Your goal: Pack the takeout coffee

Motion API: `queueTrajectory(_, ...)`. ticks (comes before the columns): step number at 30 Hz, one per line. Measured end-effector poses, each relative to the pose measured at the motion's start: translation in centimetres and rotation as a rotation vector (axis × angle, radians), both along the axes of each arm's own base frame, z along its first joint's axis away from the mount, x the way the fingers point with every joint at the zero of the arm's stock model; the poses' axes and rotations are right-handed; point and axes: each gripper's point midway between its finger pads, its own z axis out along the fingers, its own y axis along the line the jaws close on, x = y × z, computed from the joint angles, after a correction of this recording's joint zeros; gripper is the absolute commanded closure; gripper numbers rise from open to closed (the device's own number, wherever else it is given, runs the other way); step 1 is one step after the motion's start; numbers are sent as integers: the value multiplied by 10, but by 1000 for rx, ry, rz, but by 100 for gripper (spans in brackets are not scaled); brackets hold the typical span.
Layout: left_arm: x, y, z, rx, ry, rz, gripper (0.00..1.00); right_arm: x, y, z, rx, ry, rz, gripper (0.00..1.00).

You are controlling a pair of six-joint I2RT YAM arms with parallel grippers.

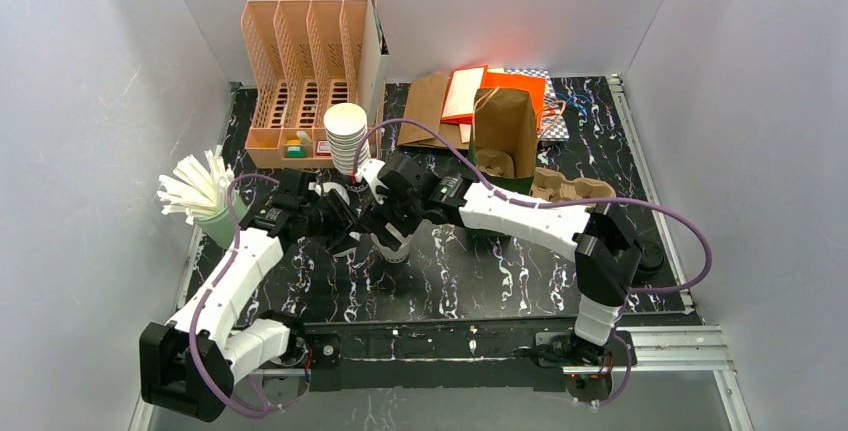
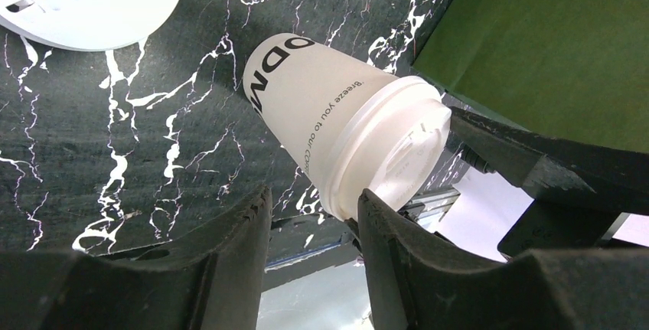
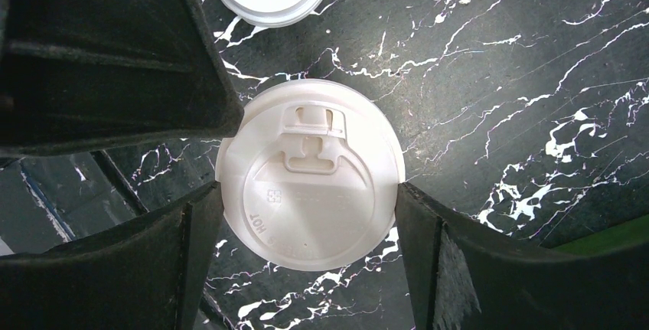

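Right wrist: right gripper [image 3: 306,215] jaws straddle lidded takeout coffee [image 3: 310,177], grip unclear; left gripper [image 2: 314,230] jaws partly open, closing.

I am looking at a matt white paper cup [image 2: 321,108] wearing a smooth, faintly glossy plastic lid [image 3: 310,184], sitting on a glossy black marble-patterned surface [image 3: 497,54]; matt black plastic fingers [image 3: 459,269] are framing it, with a brown paper bag [image 1: 503,131] behind.

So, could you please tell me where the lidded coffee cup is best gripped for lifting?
Grip the lidded coffee cup from above, straddling the upper wall just under the lid. It stands upright on the table and tapers wider toward the top, so the rim should stop it slipping down.
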Motion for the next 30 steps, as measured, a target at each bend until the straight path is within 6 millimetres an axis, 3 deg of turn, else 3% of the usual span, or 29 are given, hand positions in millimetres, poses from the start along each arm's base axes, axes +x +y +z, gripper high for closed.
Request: queueTrajectory(30, 1, -4, -15, -17, 20, -15, 63, -1, -1, -3, 22, -26, -3, 17)
